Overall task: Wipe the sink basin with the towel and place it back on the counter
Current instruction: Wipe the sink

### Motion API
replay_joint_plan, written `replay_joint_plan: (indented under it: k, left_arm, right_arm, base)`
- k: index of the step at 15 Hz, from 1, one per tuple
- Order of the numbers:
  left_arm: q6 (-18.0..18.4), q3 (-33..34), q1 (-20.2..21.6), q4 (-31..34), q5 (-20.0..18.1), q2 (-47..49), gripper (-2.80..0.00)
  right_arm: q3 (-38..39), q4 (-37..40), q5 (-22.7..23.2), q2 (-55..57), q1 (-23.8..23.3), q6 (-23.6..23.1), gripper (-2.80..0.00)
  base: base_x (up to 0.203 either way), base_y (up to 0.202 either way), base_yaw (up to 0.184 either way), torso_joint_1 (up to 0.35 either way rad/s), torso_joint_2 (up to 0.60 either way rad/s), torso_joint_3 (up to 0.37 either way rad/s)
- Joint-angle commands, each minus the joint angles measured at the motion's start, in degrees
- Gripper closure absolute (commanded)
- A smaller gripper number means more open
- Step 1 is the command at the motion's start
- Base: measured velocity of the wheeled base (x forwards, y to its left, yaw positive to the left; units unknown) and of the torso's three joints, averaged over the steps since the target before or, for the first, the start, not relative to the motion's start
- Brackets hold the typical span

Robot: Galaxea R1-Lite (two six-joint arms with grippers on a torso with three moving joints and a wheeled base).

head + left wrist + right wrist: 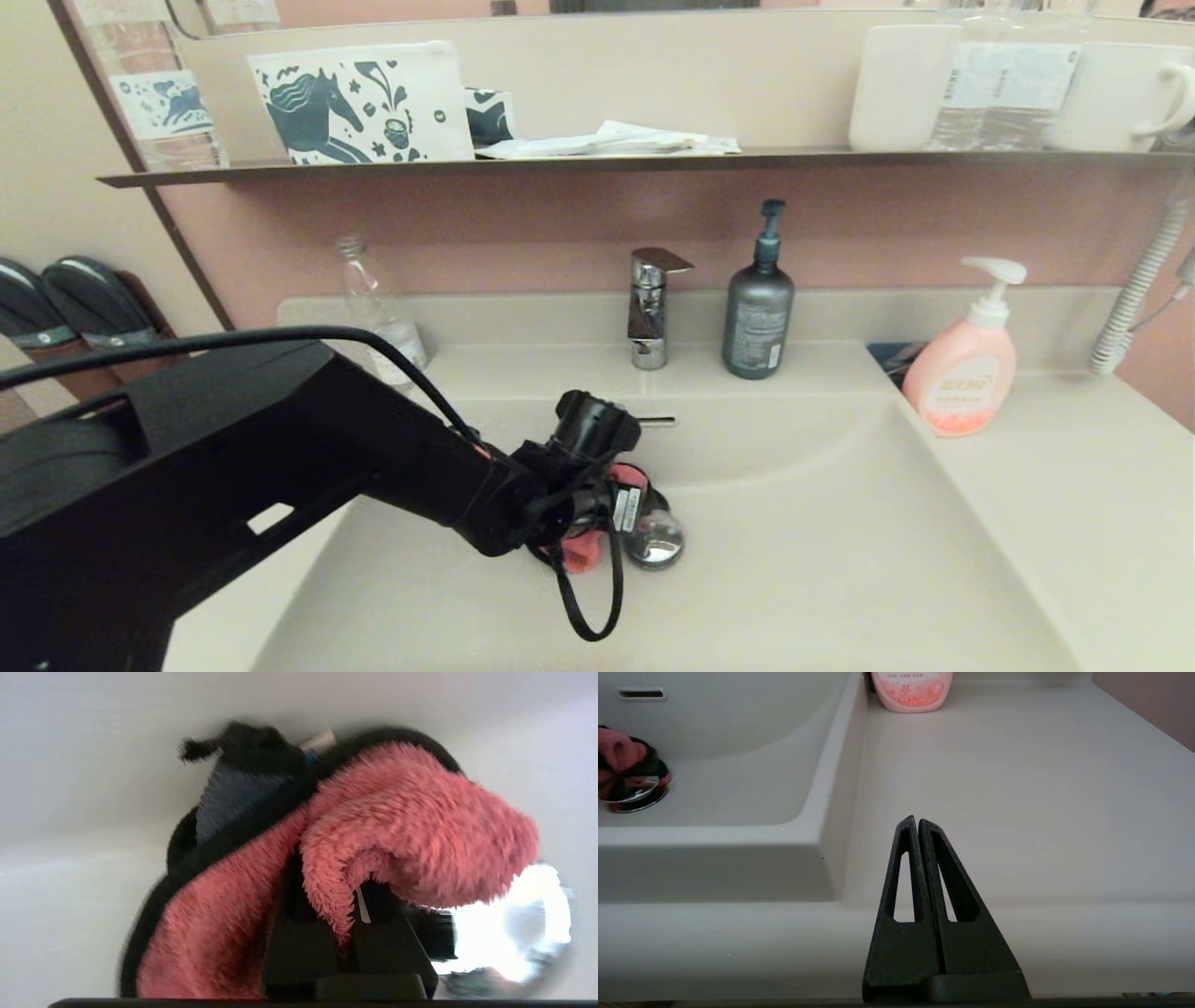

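Note:
The coral-pink towel (411,826) with its black trim is bunched between the fingers of my left gripper (348,891), which is shut on it. In the head view the left arm reaches down into the beige sink basin (840,523). There the towel (581,556) sits on the basin floor right beside the chrome drain plug (655,541). My right gripper (916,820) is shut and empty. It hovers low over the counter (1017,788) to the right of the basin and is out of the head view.
A chrome faucet (651,308), a grey pump bottle (758,317) and a clear plastic bottle (378,308) stand behind the basin. A pink soap dispenser (962,373) stands on the right counter, with a coiled cord (1134,299) beyond it. A shelf (653,161) runs above.

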Motion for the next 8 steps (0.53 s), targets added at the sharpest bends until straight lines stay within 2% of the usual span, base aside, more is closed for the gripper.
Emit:
replay_joint_plan:
  k: [1,8]
  left_arm:
    - [-1.0,-1.1,-2.7,0.3,0.6,0.6,0.0]
    - [-6.3,-6.5,-9.7,1.0,4.5,0.9,0.0]
  right_arm:
    - [0.0,0.0,0.0,0.1,0.0,0.0,0.0]
    - [0.0,0.0,0.0,0.1,0.0,0.0,0.0]
  base:
    - [0.0,0.0,0.0,0.0,0.0,0.0]
    - [0.0,0.0,0.0,0.0,0.0,0.0]
